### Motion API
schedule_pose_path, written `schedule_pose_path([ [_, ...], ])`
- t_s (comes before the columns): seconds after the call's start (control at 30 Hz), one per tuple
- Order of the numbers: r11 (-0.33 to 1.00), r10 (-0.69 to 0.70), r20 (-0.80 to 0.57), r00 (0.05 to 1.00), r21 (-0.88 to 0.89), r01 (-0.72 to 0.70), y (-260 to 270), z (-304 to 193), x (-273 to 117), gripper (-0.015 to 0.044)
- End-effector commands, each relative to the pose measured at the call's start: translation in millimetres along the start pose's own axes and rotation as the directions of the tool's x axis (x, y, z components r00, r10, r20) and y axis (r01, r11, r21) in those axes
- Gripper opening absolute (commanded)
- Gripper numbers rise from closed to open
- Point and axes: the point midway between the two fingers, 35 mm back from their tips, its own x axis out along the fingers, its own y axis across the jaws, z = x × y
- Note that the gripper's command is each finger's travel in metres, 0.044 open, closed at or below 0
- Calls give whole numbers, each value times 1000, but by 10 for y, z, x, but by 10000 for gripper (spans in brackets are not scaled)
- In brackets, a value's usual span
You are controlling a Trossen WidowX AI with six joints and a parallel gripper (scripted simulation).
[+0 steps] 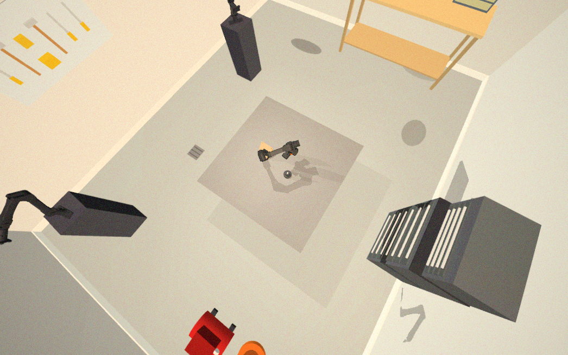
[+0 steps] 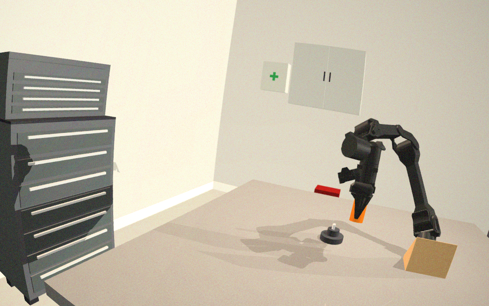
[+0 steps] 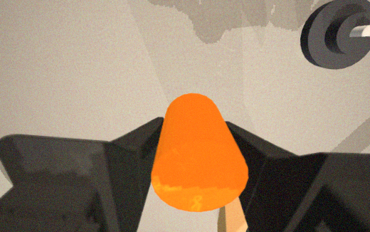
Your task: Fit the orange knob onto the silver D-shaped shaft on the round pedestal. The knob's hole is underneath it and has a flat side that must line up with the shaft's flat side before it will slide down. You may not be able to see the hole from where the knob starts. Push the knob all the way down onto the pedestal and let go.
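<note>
The orange knob is held between the fingers of my gripper, which is shut on it. It is close to upright with a slight lean, above the table and off to the side of the pedestal. Its underside and hole are hidden. The dark round pedestal stands on the table, at the upper right in the wrist view. Its silver shaft is bare and points up. I cannot tell which way the shaft's flat side faces.
A tan wooden wedge stands on the table near the arm's base. A red block shows by the table's far edge in the exterior view. The arm's shadow falls around the pedestal.
</note>
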Motion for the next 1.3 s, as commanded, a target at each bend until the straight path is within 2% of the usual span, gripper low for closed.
schedule_pose_path([
  [0.0, 997, -80, 9, 997, 8, 80, 15, 19, 52, 0],
  [0.1, 990, -143, 11, 990, 8, 142, 24, 20, 105, 0],
  [0.3, 989, -144, 11, 989, 9, 144, 22, 45, 251, 0],
  [1.07, 985, -174, 6, 985, 17, 174, -91, 151, 1426, 0],
  [1.27, 984, -176, 6, 984, 17, 176, -95, 141, 1462, 0],
])
